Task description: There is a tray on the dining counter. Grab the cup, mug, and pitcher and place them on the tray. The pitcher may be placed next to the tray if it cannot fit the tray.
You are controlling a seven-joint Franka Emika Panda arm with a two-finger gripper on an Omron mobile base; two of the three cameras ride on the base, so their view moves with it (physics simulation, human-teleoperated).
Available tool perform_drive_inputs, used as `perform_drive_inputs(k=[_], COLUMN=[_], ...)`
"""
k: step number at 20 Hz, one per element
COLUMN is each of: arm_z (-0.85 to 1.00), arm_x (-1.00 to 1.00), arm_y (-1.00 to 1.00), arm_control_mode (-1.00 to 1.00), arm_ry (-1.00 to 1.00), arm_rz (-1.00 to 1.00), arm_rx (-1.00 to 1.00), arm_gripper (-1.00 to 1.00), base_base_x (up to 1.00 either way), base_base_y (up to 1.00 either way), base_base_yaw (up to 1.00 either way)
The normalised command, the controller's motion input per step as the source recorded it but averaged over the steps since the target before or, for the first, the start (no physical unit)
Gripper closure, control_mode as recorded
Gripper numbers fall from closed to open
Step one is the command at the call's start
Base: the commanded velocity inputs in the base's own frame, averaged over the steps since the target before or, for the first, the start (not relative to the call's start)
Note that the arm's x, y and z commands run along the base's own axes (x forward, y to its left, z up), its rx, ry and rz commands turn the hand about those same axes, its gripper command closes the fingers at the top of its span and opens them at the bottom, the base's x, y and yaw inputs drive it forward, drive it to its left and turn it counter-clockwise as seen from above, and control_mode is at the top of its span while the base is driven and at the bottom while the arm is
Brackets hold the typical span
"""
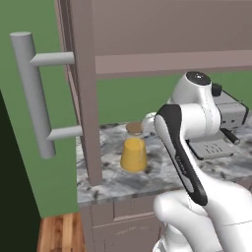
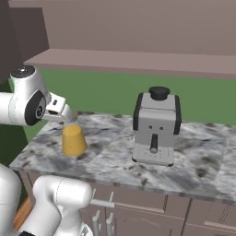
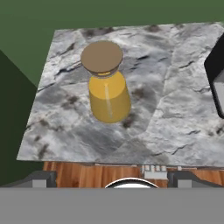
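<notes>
Gripper (image 3: 112, 181) stood fully open, nothing between the fingers; fingertips (image 3: 41, 178) seen at bottom of hand view, spread wide. Pitcher (image 3: 106, 83) stood upright directly ahead of and below the gripper, well apart from it, cork lid on, orange-yellow liquid inside. It rested on marble counter (image 3: 175, 122), nr the end beside the green wall.

Right base view showed the wrist above and to the left of pitcher (image 2: 73, 140); coffee machine (image 2: 156, 126) stood further along counter, well apart. Left base view had arm in front, pitcher (image 1: 134, 152) partly visible beside it, plus tall cabinet panel (image 1: 86, 98) w/ grey bar handle (image 1: 32, 93) on far side. Hand view showed wood floor (image 3: 87, 173) beyond counter edge.
</notes>
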Motion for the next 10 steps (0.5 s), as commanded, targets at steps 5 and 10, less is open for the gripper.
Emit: perform_drive_inputs(k=[5,10], arm_z=[-0.29,-0.28], arm_x=[0.15,0.21], arm_y=[0.05,0.00], arm_control_mode=[-1.00,-1.00], arm_ry=[0.00,0.00], arm_rz=[0.05,0.05], arm_rx=[0.00,0.00], arm_gripper=[-1.00,-1.00], base_base_x=[0.00,0.00], base_base_y=[0.00,0.00], base_base_yaw=[0.00,0.00])
